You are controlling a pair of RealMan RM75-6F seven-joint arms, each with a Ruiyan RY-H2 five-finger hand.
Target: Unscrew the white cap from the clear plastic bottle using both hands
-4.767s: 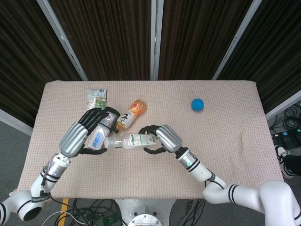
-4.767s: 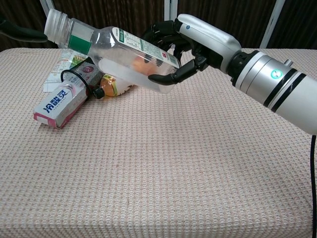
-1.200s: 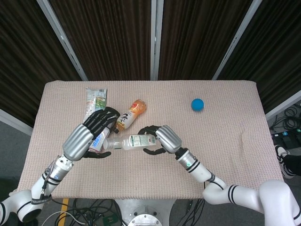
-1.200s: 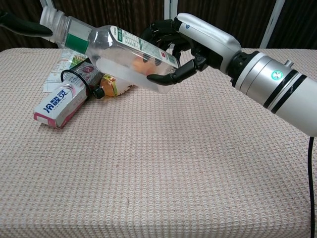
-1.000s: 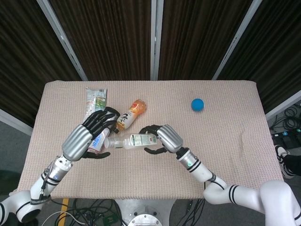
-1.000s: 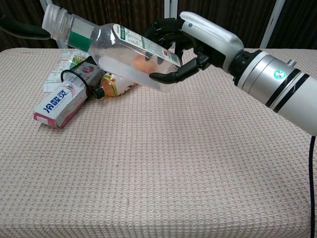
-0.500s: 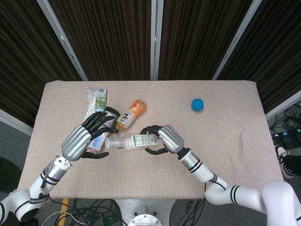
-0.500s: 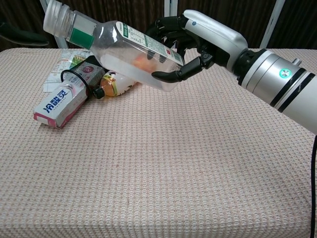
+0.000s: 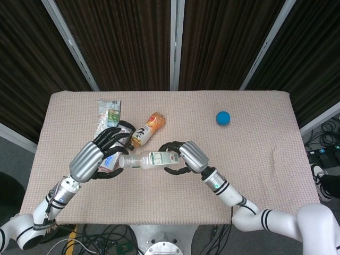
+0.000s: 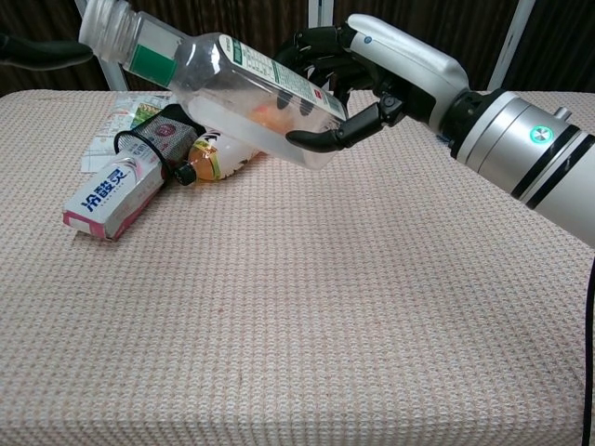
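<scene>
The clear plastic bottle point(image 9: 151, 159) with a green-and-white label is held off the table, nearly level, its base gripped by my right hand point(image 9: 187, 158). In the chest view the bottle point(image 10: 232, 84) tilts up to the left, with the right hand point(image 10: 372, 70) wrapped round its base. Its white cap point(image 10: 104, 23) points toward my left hand point(image 9: 98, 156). That hand's fingers are spread above the cap point(image 9: 121, 159) and its thumb lies below. One dark finger of the left hand point(image 10: 42, 51) reaches to just beside the cap; whether it touches is unclear.
A pink-and-white box point(image 10: 110, 193) lies under the left hand, beside a dark can point(image 10: 158, 135) and an orange drink bottle point(image 9: 149, 127). A green pouch point(image 9: 109, 110) lies at the back left. A blue ball point(image 9: 223, 118) sits on the right of the table point(image 9: 255, 175).
My right hand has kept the bottle about where it was. The left hand has stayed spread near the cap.
</scene>
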